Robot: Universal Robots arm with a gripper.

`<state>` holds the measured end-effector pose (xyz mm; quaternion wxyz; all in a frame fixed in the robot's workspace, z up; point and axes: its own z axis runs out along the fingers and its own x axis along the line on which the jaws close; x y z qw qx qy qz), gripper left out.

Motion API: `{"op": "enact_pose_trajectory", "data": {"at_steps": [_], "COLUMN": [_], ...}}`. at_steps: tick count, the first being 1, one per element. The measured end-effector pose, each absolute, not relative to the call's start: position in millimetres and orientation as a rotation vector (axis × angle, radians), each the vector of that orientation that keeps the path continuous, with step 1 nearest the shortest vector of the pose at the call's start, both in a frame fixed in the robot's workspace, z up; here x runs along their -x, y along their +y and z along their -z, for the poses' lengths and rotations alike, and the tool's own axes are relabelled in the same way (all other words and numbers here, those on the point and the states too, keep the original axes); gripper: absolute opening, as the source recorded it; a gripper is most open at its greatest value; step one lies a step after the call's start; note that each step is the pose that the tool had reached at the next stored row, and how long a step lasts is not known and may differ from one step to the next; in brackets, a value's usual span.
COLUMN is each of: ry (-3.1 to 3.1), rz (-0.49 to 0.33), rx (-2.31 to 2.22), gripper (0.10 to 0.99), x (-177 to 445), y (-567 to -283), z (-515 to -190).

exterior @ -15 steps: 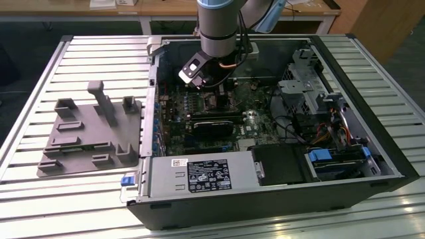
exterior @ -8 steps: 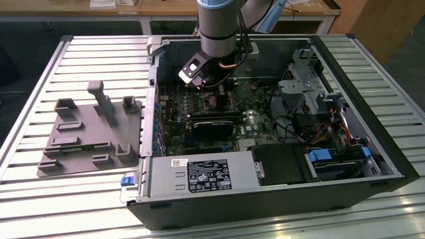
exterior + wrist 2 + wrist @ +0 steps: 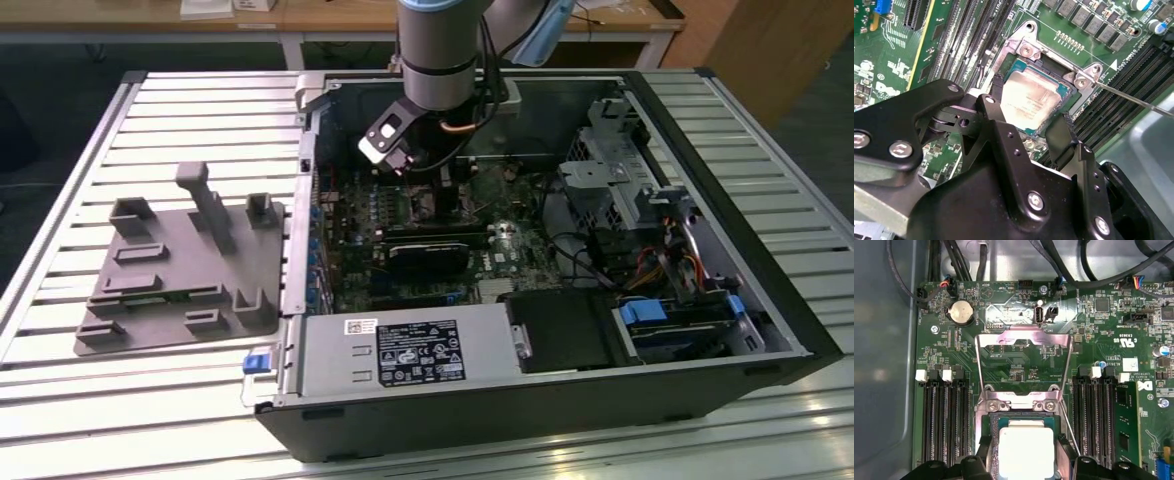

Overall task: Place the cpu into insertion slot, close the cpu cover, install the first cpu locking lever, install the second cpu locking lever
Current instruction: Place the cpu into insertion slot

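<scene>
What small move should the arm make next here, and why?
Probably lift straight up: the cpu already looks seated flat in the insertion slot, with the gripper open around it, while the cpu cover is swung open.

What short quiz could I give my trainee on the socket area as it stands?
1. True or false: the cpu lies in the insertion slot.
2. The cpu cover is: A) swung open, off the cpu; B) shut over the cpu; C) taken off the board.
3. Which part is the end effector nearest to?
Key: 1 true; 2 A; 3 the cpu.
</scene>
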<state>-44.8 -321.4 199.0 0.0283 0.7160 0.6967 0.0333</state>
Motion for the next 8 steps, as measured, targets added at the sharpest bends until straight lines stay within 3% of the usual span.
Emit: {"op": "enact_pose_trajectory", "data": {"at_steps": [8], "ry": [2.15], "rz": [-0.103], "rx": [-2.21], "gripper": [0.612], "x": [45.0], "y": [-321.3], "z": [-198.2]}}
